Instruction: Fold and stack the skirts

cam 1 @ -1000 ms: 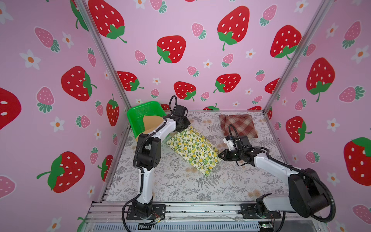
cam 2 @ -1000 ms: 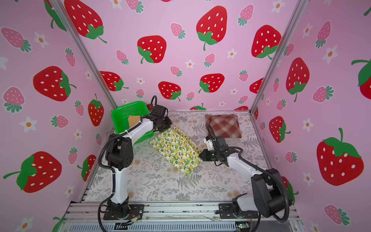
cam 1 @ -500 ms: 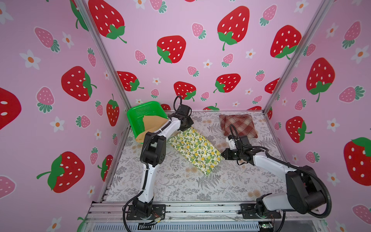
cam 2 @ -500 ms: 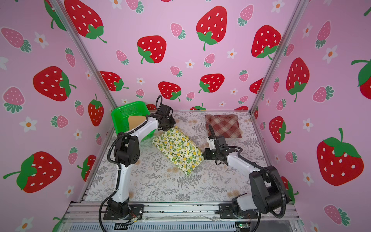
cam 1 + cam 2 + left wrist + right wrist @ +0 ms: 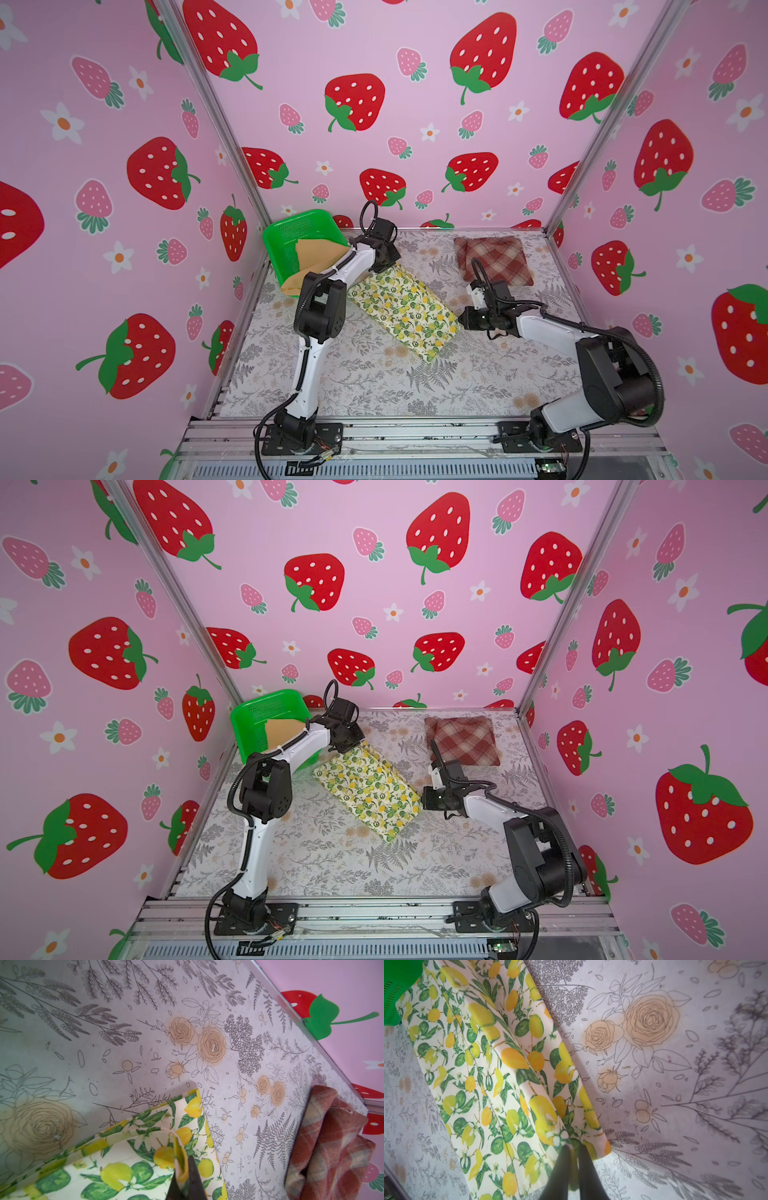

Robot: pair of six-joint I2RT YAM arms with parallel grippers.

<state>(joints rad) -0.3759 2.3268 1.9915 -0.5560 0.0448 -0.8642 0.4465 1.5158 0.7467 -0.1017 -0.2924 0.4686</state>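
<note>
The lemon skirt [image 5: 401,309] [image 5: 368,789] lies folded in a long diagonal strip on the table. At its far end beside the basket, my left gripper [image 5: 384,266] [image 5: 182,1167] is shut on a pinched fold of the lemon cloth. My right gripper [image 5: 459,322] [image 5: 574,1147] is slightly open at the strip's near right corner, with cloth between the fingers. The plaid skirt [image 5: 492,259] [image 5: 332,1142] sits folded at the back right. The mustard skirt [image 5: 316,257] [image 5: 280,733] hangs out of the basket.
A green perforated basket [image 5: 299,226] [image 5: 266,706] leans in the back left corner, close to my left wrist. Pink strawberry walls close in three sides. A metal rail runs along the table's front edge.
Both grippers have shifted slightly to the right with the lemon skirt between them. The left arm's elbow has swung right.
</note>
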